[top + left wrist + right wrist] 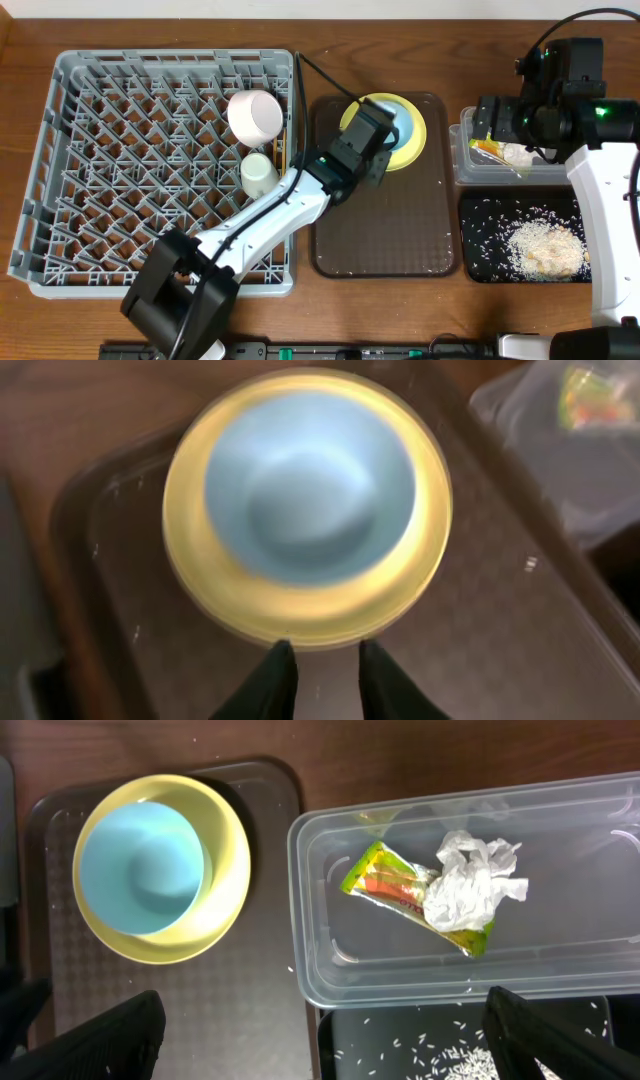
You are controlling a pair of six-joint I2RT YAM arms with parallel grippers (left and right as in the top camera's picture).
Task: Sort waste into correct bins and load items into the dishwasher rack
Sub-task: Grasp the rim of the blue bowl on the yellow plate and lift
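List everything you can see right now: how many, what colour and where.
dishwasher rack: one, grey, far left
white bowl: one, white, rack's right side
cup: one, white, in rack beside white bowl
serving tray: one, brown, centre
plate: one, yellow, serving tray's far end
blue bowl: one, light blue, on plate
tub: one, clear, right
wrapper: one, green-and-yellow, in tub
tissue: one, white, in tub over wrapper
shallow tray: one, black, beside tub
rice: heap plus stray grains, white, in shallow tray
left gripper: fingers narrowly apart at plate's rim
right gripper: fingers wide apart above tub
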